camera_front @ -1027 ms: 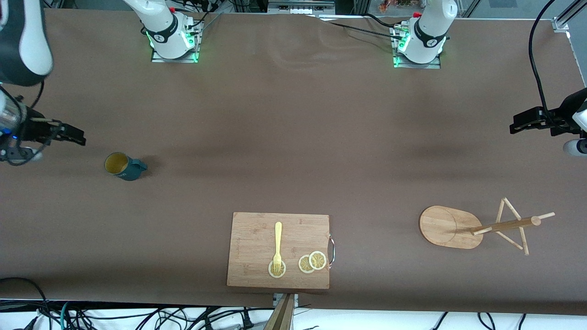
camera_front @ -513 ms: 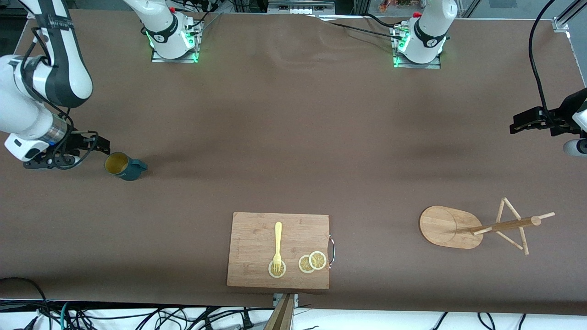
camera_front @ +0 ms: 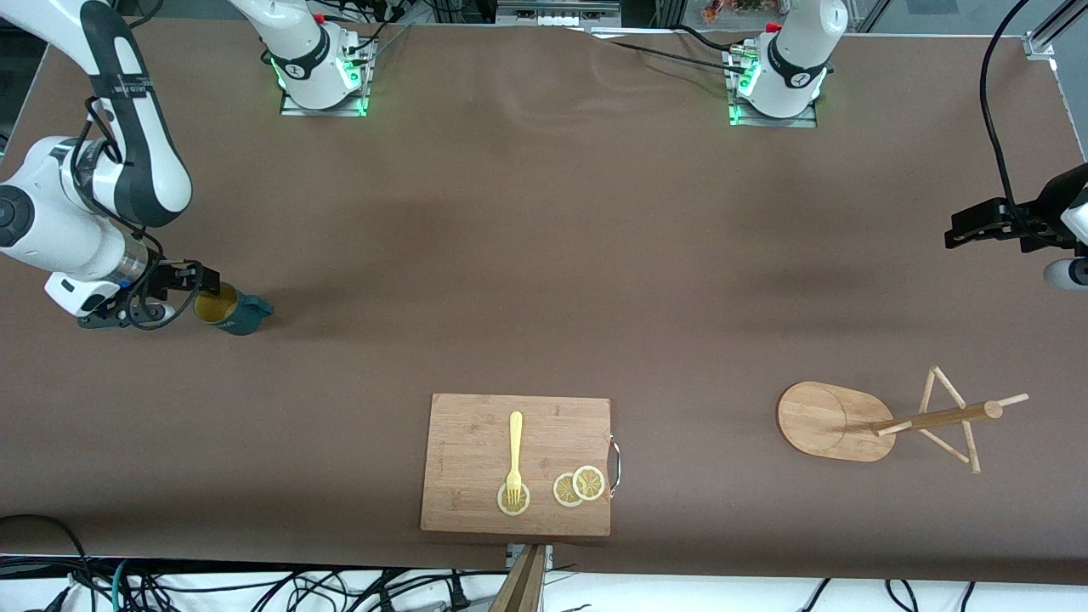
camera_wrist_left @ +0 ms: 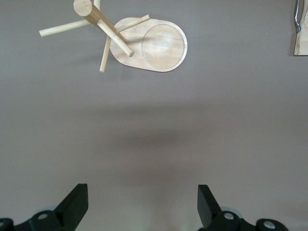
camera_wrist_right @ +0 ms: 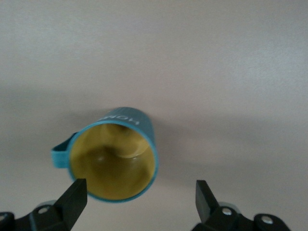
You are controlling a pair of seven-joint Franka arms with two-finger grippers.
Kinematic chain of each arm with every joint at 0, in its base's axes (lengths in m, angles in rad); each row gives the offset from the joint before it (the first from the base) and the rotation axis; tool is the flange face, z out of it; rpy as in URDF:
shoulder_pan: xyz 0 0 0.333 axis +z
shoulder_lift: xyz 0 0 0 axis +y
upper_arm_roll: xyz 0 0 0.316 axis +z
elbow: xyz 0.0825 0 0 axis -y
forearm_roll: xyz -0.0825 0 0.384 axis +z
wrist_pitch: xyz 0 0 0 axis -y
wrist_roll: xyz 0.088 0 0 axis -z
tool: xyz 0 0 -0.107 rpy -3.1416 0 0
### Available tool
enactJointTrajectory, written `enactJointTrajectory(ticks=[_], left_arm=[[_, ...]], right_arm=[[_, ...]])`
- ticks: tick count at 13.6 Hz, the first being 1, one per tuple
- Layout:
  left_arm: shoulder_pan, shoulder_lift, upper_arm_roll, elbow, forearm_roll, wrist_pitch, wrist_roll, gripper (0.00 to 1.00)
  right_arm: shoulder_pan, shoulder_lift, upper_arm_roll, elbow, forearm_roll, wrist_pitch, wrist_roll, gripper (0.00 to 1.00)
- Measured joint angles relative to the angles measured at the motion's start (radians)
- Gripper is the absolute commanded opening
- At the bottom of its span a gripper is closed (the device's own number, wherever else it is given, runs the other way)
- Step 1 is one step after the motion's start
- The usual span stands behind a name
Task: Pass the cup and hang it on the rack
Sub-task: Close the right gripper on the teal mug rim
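Observation:
The dark teal cup (camera_front: 231, 309) with a yellow-ochre inside stands on the brown table at the right arm's end. My right gripper (camera_front: 204, 286) is open, right beside the cup's rim, and holds nothing. In the right wrist view the cup (camera_wrist_right: 113, 163) sits partly between the open fingers of the right gripper (camera_wrist_right: 139, 190), its handle to one side. The wooden rack (camera_front: 837, 422) stands near the left arm's end. My left gripper (camera_front: 956, 235) is open and empty and waits over the table's edge. The left wrist view shows the left gripper (camera_wrist_left: 142, 192) and the rack (camera_wrist_left: 161, 45).
A bamboo cutting board (camera_front: 472, 442) lies near the table's front edge with a yellow fork (camera_front: 515, 450) and lemon slices (camera_front: 579, 486) on it. Its corner shows in the left wrist view (camera_wrist_left: 301, 43). Cables hang at the table's edge by the left arm.
My right arm has swung in from the table's end toward the cup; its open gripper now sits at the cup's rim. The cup and the left arm have not moved.

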State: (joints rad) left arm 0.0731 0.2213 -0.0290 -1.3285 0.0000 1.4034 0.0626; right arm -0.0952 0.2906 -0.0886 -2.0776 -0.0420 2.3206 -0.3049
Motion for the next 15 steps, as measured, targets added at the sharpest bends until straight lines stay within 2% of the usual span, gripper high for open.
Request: enactJointTrajectory(ticks=[2, 3, 4, 5, 7, 8, 9, 15], left_arm=[[0.000, 0.000, 0.000, 0.000, 0.000, 0.000, 0.000, 1.00], [0.000, 0.000, 0.000, 0.000, 0.000, 0.000, 0.000, 1.00], [0.000, 0.000, 0.000, 0.000, 0.000, 0.000, 0.000, 1.00], [0.000, 0.000, 0.000, 0.000, 0.000, 0.000, 0.000, 1.00], [0.000, 0.000, 0.000, 0.000, 0.000, 0.000, 0.000, 1.00], [0.000, 0.000, 0.000, 0.000, 0.000, 0.000, 0.000, 1.00], [0.000, 0.000, 0.000, 0.000, 0.000, 0.000, 0.000, 1.00], [0.000, 0.000, 0.000, 0.000, 0.000, 0.000, 0.000, 1.00]], right_arm=[[-0.011, 0.029, -0.004, -0.001, 0.000, 0.058, -0.025, 0.38], [-0.013, 0.044, -0.004, -0.001, 0.001, 0.081, -0.027, 0.17], [-0.013, 0.058, -0.004, -0.002, 0.006, 0.091, -0.027, 0.12], [-0.013, 0.074, -0.004, -0.002, 0.028, 0.096, -0.027, 0.12], [-0.013, 0.107, -0.004, -0.002, 0.128, 0.099, -0.030, 0.09], [-0.013, 0.126, -0.004, -0.002, 0.180, 0.100, -0.036, 0.00], [-0.013, 0.143, -0.004, -0.002, 0.208, 0.103, -0.046, 0.00], [-0.011, 0.158, 0.000, 0.041, 0.227, 0.068, -0.101, 0.00]])
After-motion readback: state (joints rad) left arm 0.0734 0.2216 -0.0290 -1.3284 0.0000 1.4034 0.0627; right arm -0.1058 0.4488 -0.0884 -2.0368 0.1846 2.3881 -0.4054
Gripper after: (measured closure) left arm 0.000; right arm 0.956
